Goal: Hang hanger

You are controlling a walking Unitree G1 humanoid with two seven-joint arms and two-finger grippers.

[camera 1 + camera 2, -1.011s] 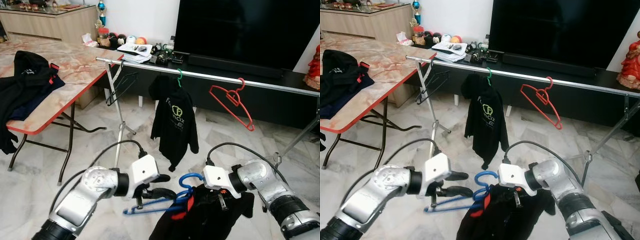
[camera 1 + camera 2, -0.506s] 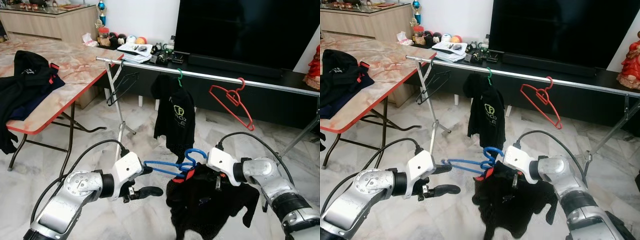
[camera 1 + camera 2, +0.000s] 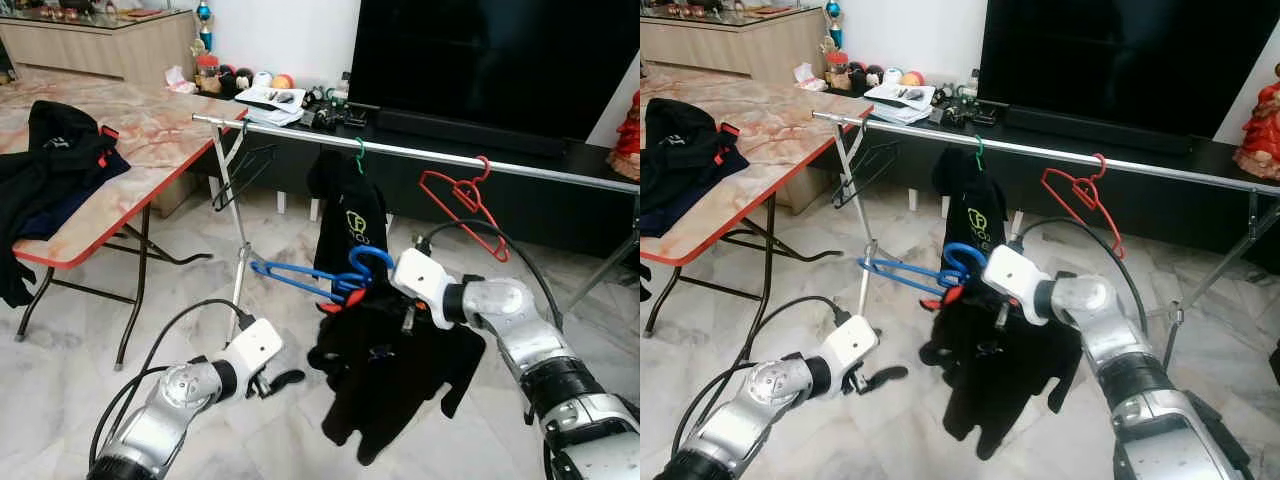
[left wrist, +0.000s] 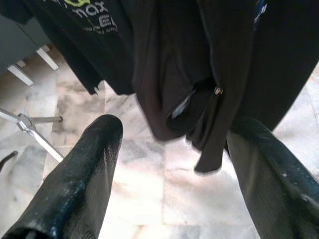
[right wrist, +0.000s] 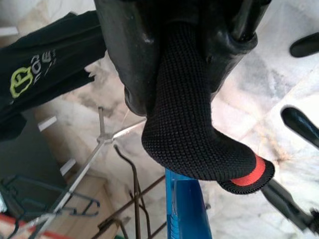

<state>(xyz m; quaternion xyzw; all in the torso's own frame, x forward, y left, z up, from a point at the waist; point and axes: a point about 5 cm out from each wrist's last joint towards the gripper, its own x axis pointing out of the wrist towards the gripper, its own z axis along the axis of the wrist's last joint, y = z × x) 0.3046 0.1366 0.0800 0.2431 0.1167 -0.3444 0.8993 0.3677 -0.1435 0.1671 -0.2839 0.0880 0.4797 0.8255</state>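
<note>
right gripper [image 3: 408,300] closed on collar of black garment [image 3: 385,375] carrying blue plastic hanger [image 3: 315,280], held at 6 o'clock below silver metal rail [image 3: 420,152] | left gripper [image 3: 283,380] open, empty | risk: grip on fabric only, hanger may slide out

The right arm reaches forward and up across the middle, elbow bent, its silver forearm angled inward. The right gripper [image 3: 400,292] is closed on a garment [image 3: 385,370]; in the right wrist view its black fingers [image 5: 134,55] clamp the black knit collar between them. The left arm sits low with its forearm pointing forward. The left gripper [image 3: 283,381] holds nothing, fingers [image 4: 82,174] spread apart.
</note>
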